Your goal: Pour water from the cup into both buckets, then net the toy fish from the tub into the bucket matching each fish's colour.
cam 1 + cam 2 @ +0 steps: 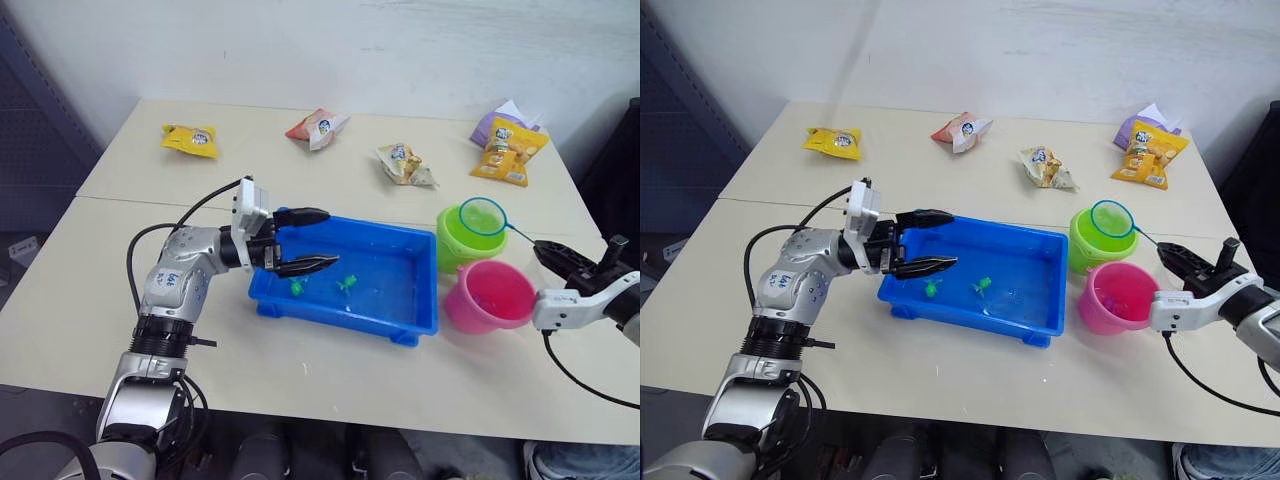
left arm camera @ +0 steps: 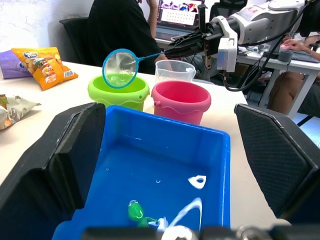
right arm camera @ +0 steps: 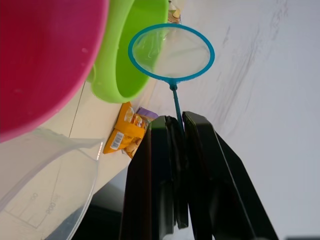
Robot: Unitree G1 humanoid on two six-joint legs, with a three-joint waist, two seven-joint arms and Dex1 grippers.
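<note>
- Far back on the table, a yellow snack bag (image 1: 190,139) lies at the left.
- The left gripper (image 1: 305,241) is over the left end of the blue tub (image 1: 400,240). Its two black fingers are spread wide, and nothing is between them.
- The tub sits in the middle of the table with a little water in it. Two green toy fish (image 1: 322,286) lie on its floor, close to the left gripper.
- Behind the tub lie a red and white snack bag (image 1: 318,127) and a pale snack bag (image 1: 404,165).
- The green bucket (image 1: 455,240) stands just right of the tub. The pink bucket (image 1: 489,297) stands just in front of it, touching it.
- The net (image 1: 483,216) hangs over the green bucket with its hoop above the rim.
- The clear cup (image 2: 174,71) stands just behind the pink bucket in the left wrist view.
- The right gripper (image 1: 553,254) is at the right, past the buckets. Its fingers are closed tight on the thin handle of the net.
- An orange snack bag (image 1: 512,150) and a purple one lie far back at the right.
</note>
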